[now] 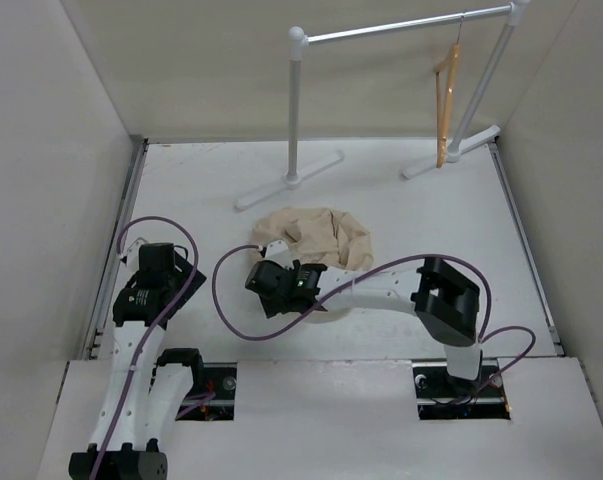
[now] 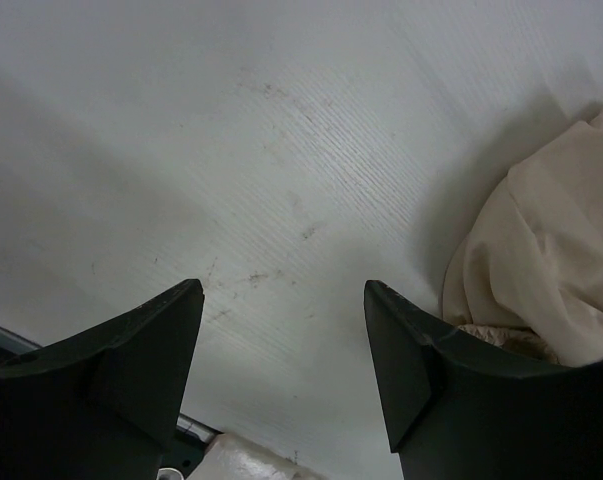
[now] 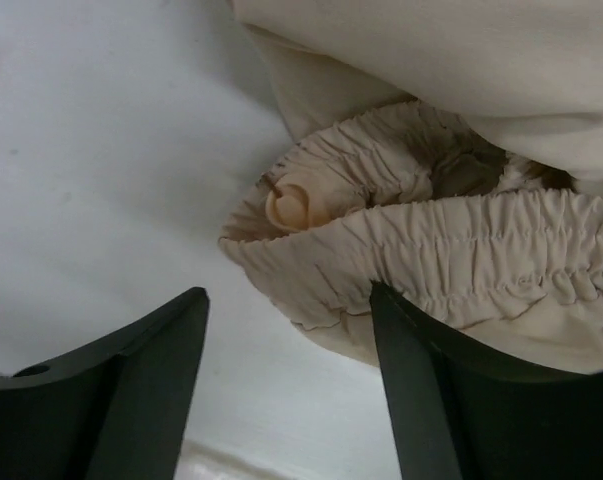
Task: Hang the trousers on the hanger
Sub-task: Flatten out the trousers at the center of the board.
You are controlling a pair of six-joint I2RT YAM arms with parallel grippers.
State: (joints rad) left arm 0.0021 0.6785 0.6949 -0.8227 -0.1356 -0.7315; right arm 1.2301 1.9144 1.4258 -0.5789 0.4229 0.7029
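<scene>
The beige trousers (image 1: pixel 319 238) lie crumpled in a heap on the white table (image 1: pixel 411 215), just beyond the middle. My right gripper (image 1: pixel 273 272) is at the heap's near-left edge, open. In the right wrist view the gathered elastic waistband (image 3: pixel 461 240) lies just ahead, and the right fingertip (image 3: pixel 386 310) meets its edge. Nothing sits between the right gripper's (image 3: pixel 287 290) jaws. My left gripper (image 1: pixel 157 272) hovers open over bare table at the left (image 2: pixel 281 285), with the trousers (image 2: pixel 546 270) off to its right. The wooden hanger (image 1: pixel 445 105) hangs from the rail at the back right.
A white garment rail (image 1: pixel 401 28) stands at the back, its feet (image 1: pixel 289 185) on the table behind the trousers. Walls enclose the table on the left, back and right. Purple cables (image 1: pixel 231 300) loop beside both wrists.
</scene>
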